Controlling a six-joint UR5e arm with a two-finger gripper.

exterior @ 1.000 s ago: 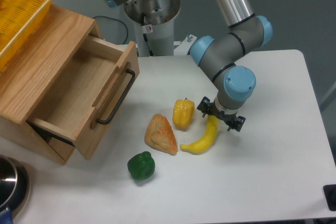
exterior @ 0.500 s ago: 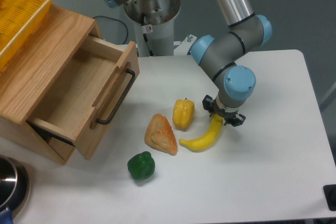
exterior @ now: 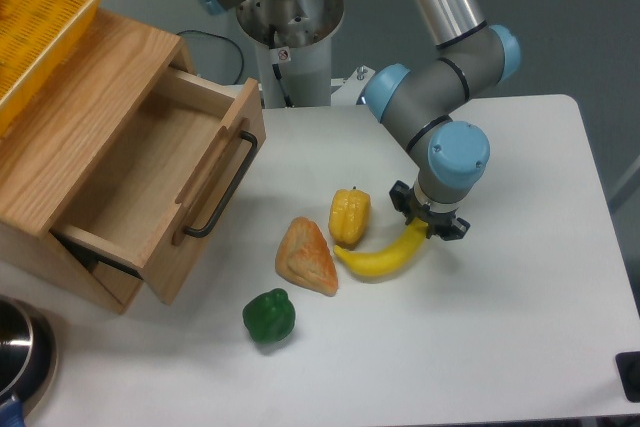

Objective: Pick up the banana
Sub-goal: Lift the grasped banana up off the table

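Note:
The banana (exterior: 378, 258) is long, curved and bright yellow, lying right of the table's centre with its left tip near the bread piece. My gripper (exterior: 427, 224) points straight down and is shut on the banana's upper right end. The banana looks slightly raised and tilted, its free end still low by the table; I cannot tell whether that end touches the surface.
A yellow bell pepper (exterior: 349, 216) stands just left of the gripper, close to the banana. An orange-tan bread wedge (exterior: 306, 256) and a green pepper (exterior: 268, 316) lie further left. An open wooden drawer (exterior: 160, 187) with a yellow basket (exterior: 40, 17) on top fills the left side.
The gripper's fingers went from spread around the banana's end to shut on it. The banana has swung, its free end shifting left and up toward the yellow pepper.

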